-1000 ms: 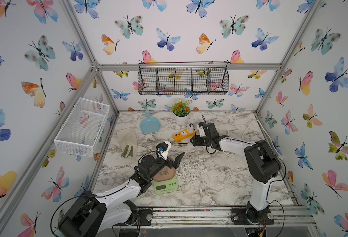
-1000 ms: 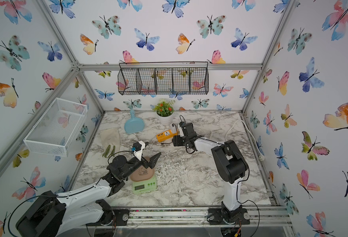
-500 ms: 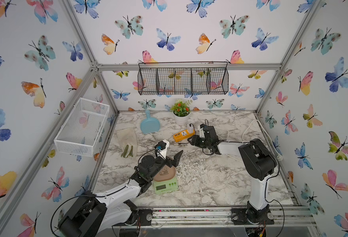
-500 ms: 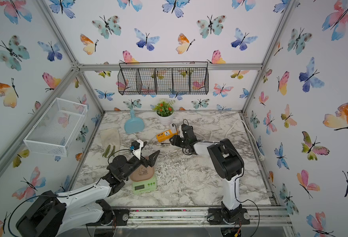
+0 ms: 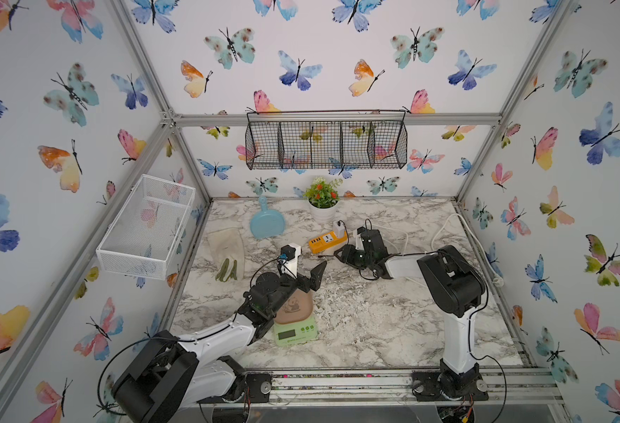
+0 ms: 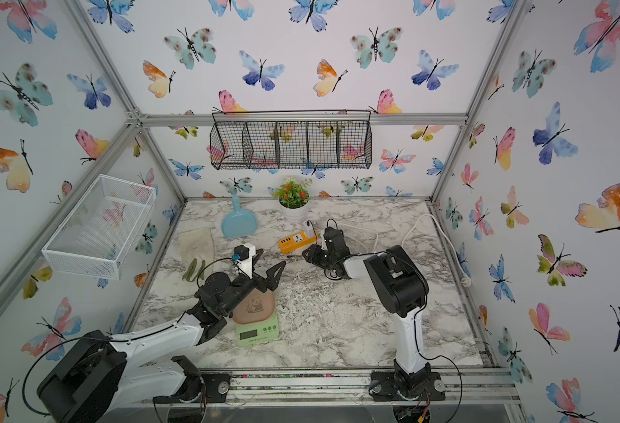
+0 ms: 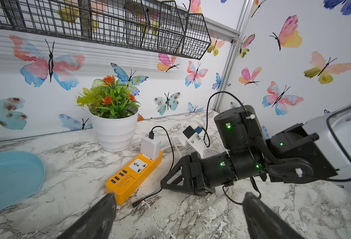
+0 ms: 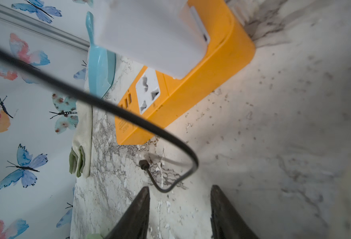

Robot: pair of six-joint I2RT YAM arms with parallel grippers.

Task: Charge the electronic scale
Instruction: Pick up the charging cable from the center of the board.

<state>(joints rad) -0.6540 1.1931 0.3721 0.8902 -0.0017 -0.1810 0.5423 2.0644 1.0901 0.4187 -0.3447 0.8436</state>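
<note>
The left gripper (image 7: 178, 194) is hovering, jaws spread wide, above the electronic scale (image 5: 296, 331) near the table's front edge. Beside the orange power strip (image 5: 327, 241), the black cable (image 8: 144, 163) is lying before the right gripper (image 8: 179, 189), half spread (pinching nothing).

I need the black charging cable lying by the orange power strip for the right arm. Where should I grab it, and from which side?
Probably the small plug at its free end, taken from above with the right gripper straddling it. It lies flat on the marble tabletop, clear of the power strip, and the cable hooks back behind it.
</note>
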